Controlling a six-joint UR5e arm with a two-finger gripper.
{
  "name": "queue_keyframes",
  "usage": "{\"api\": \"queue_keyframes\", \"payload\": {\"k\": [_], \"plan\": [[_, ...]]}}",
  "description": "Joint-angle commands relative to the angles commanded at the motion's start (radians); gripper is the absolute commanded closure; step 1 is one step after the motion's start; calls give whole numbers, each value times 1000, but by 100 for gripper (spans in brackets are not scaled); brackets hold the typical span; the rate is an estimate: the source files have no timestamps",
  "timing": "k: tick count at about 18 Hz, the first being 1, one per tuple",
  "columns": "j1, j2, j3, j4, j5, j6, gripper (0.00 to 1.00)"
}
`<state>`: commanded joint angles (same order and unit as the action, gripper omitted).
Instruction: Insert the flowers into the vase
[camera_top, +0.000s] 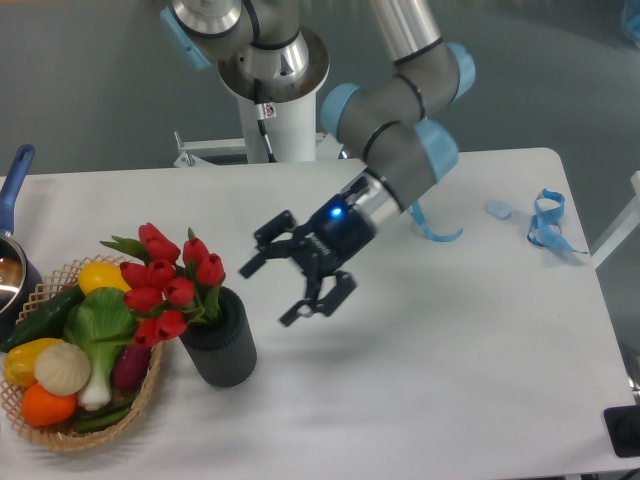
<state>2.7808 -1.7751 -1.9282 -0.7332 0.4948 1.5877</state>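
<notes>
The flowers (165, 280), a bunch of red tulips with green leaves, stand in the vase (222, 346), a short dark grey ribbed cylinder at the table's front left. The blooms lean left over the basket's edge. My gripper (285, 285) hangs just right of the vase, well above the table, with its fingers spread wide. It is open and empty, apart from the flowers and the vase.
A woven wicker basket (140, 405) of toy vegetables, with a bok choy (100, 330), sits left of the vase. A pot with a blue handle (12, 190) is at the left edge. Blue ribbon scraps (547, 220) lie at the back right.
</notes>
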Motion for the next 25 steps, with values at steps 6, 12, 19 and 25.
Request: {"api": "queue_keyframes", "payload": {"k": [6,12,19,25], "plan": [[196,138,12,-8,67,-17,0],[250,255,72,-66,396,-37,0],[278,276,155,-293,615,314,0],[327,301,160,-379,723,547,0]]}}
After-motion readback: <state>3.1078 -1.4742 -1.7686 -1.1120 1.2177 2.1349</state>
